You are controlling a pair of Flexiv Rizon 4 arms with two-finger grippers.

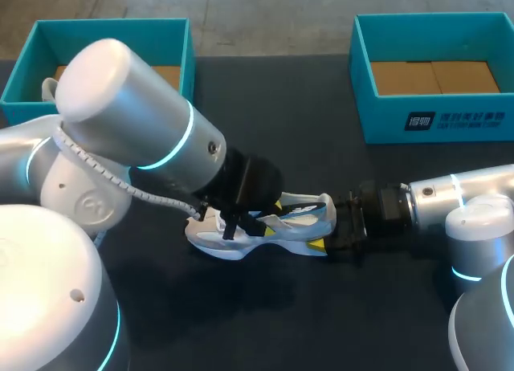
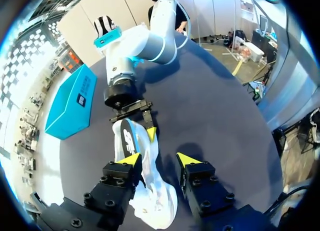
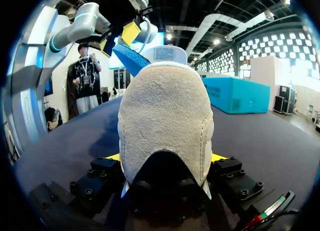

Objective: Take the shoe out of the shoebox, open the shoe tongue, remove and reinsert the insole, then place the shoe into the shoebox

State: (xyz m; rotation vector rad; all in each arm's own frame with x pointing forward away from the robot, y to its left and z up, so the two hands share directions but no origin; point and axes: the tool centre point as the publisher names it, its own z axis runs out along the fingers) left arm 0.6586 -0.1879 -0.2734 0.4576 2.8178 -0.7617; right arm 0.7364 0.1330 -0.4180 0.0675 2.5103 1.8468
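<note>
Right now the right pincer (image 3: 165, 158) is squeezing the back of the shoe (image 3: 165, 111), with one yellow tip on each side of the heel. The left pincer (image 2: 159, 160) is partly open over the front of the shoe. Neither finger (image 2: 131, 159) is against the white side. A blue piece (image 3: 127, 56) sticks up from the shoe next to the left pincer's tips. I cannot tell if it is the tongue or the insole. The shoe is on the dark counter (image 1: 281, 146), between the two arms. The left shoebox (image 1: 112, 24) and the right shoebox (image 1: 385, 122) sit at the far side, well apart from the shoe
</note>
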